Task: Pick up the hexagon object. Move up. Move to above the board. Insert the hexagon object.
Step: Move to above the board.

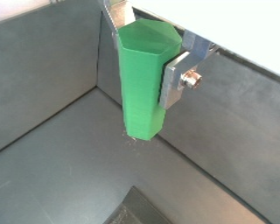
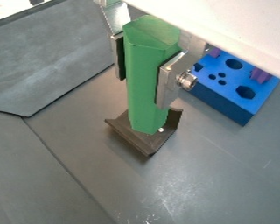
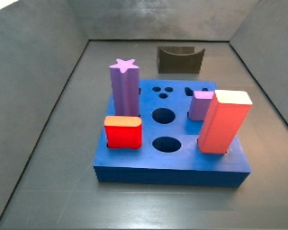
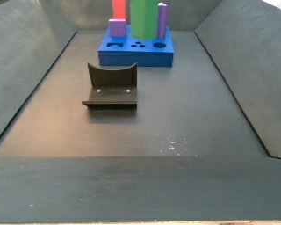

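Gripper: gripper (image 2: 145,74) is closed on the green post, one silver finger (image 2: 173,79) flat against a side face and its partner on the opposite face; nothing else is between them.
Post: green post (image 2: 149,83) hangs clear of the floor, gripped near its top with most of its length below the fingers.
Axis: long axis upright, so its lower end already faces down for insertion.
Below the post: dark fixture (image 2: 136,136) stands on the floor under or just behind its lower end; I cannot tell which.
Board: blue board (image 4: 137,57) sits at the far end of the floor, well apart from the fixture (image 4: 111,88).
Direction: the board (image 2: 230,87) lies off to one side of the post, so the coming move looks like a level carry toward the far end.
Target hole: several openings show between the pieces on the board (image 3: 171,171); the six-sided one is at the near right in the second wrist view, beside a purple piece.
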You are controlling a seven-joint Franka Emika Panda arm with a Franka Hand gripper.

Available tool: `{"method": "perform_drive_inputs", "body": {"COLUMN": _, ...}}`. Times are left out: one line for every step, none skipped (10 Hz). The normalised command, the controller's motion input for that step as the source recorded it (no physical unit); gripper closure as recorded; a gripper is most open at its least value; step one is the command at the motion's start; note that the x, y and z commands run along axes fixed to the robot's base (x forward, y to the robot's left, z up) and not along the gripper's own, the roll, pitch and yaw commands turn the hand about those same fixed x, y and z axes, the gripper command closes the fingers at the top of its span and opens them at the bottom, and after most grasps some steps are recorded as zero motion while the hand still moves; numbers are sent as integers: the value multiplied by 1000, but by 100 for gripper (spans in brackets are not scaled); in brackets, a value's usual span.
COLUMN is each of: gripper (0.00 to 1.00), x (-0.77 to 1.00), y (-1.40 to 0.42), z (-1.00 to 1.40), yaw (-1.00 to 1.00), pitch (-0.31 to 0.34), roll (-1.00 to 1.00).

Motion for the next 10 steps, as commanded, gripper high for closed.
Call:
{"method": "perform_drive_inputs", "body": {"gripper": 100, "x": -136, "y": -1000, "z": 161, "yaw": -16, "pitch": 325, "roll": 40}}
{"method": "perform_drive_inputs", "body": {"gripper": 100, "x": -135, "y": -1000, "z": 152, "yaw": -15, "pitch": 292, "roll": 47}}
{"method": "perform_drive_inputs", "body": {"gripper": 100, "x": -141, "y": -1000, "z": 157, "yaw": -7, "pitch": 160, "roll": 57}}
{"method": "perform_drive_inputs", "body": {"gripper": 100, "x": -140, "y": -1000, "z": 153, "yaw": 0, "pitch": 81, "roll": 23}}
{"method": "perform_drive_inputs", "body": {"gripper": 100, "x": -142, "y": -1000, "z": 153, "yaw": 4, "pitch": 51, "roll": 29}}
{"method": "perform_drive_inputs", "body": {"gripper": 100, "x": -147, "y": -1000, "z": 157, "yaw": 5, "pitch": 14, "roll": 34}}
{"method": "perform_drive_inputs", "body": {"gripper": 100, "x": -148, "y": -1000, "z": 157, "yaw": 7, "pitch": 15, "roll": 32}}
{"method": "perform_drive_inputs", "body": {"gripper": 100, "x": -148, "y": -1000, "z": 159, "yaw": 10, "pitch": 16, "roll": 22}}
{"method": "perform_drive_inputs", "body": {"gripper": 100, "x": -148, "y": -1000, "z": 160, "yaw": 9, "pitch": 13, "roll": 12}}
{"method": "perform_drive_inputs", "body": {"gripper": 100, "x": -153, "y": -1000, "z": 162, "yaw": 5, "pitch": 7, "roll": 1}}
